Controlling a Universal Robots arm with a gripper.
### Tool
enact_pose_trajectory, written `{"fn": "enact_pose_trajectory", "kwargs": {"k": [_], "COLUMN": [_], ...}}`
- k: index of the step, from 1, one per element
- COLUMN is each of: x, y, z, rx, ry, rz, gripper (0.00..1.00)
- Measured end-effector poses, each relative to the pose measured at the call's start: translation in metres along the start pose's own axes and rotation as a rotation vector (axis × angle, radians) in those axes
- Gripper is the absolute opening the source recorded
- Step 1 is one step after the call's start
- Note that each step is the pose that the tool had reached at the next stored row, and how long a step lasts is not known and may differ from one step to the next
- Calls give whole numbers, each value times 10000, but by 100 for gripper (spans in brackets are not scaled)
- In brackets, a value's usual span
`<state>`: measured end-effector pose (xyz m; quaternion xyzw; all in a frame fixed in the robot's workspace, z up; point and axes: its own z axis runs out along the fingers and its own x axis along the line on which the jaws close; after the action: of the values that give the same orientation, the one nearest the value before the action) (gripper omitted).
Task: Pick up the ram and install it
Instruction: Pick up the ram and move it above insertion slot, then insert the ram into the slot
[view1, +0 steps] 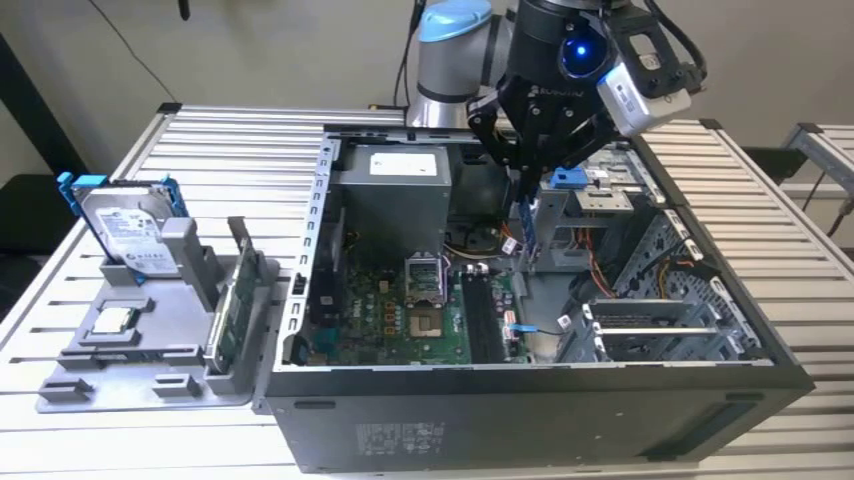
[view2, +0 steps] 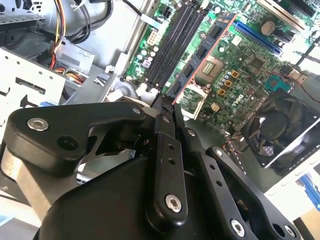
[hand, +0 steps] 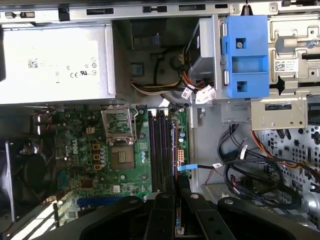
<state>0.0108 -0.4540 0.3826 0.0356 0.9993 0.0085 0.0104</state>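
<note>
Fingers (view2: 165, 135) pinching ram (view1: 525, 215) upright, in open PC case (view1: 534, 410), white-labelled PSU (hand: 50, 65)

Bright, even overhead light in the exterior view makes the slatted table (view1: 200, 140) shine pale, while the open computer case (view1: 534, 430) has a shaded interior. A blue lamp (view1: 577, 52) glows on the arm (view1: 447, 60). The ram (view1: 526, 220), clamped in the gripper (view1: 523, 178), hangs dim. In the second wrist view a white patch (view2: 300, 187) beside the fan (view2: 287, 125) is blown out. In the first wrist view the power supply (hand: 50, 65) glares pale; the fan sits nearly black.
</note>
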Motion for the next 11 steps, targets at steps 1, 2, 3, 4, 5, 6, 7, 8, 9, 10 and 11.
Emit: {"fn": "enact_pose_trajectory", "kwargs": {"k": [1, 2, 3, 4, 5, 6, 7, 8, 9, 10, 11], "x": [0, 0, 0, 0, 0, 0, 0, 0, 0, 1, 1], "y": [0, 0, 0, 0, 0, 0, 0, 0, 0, 0, 0], "z": [1, 4, 14, 15, 17, 19, 22, 24, 26, 29, 32], "rx": [-1, -1, -2, -1, -1, -2, -1, -2, -1, -1, -1], "ry": [0, 0, 0, 0, 0, 0, 0, 0, 0, 0, 0], "rz": [0, 0, 0, 0, 0, 0, 0, 0, 0, 0, 0], "gripper": [14, 14, 14, 14, 14, 14, 14, 14, 14, 14, 14]}}
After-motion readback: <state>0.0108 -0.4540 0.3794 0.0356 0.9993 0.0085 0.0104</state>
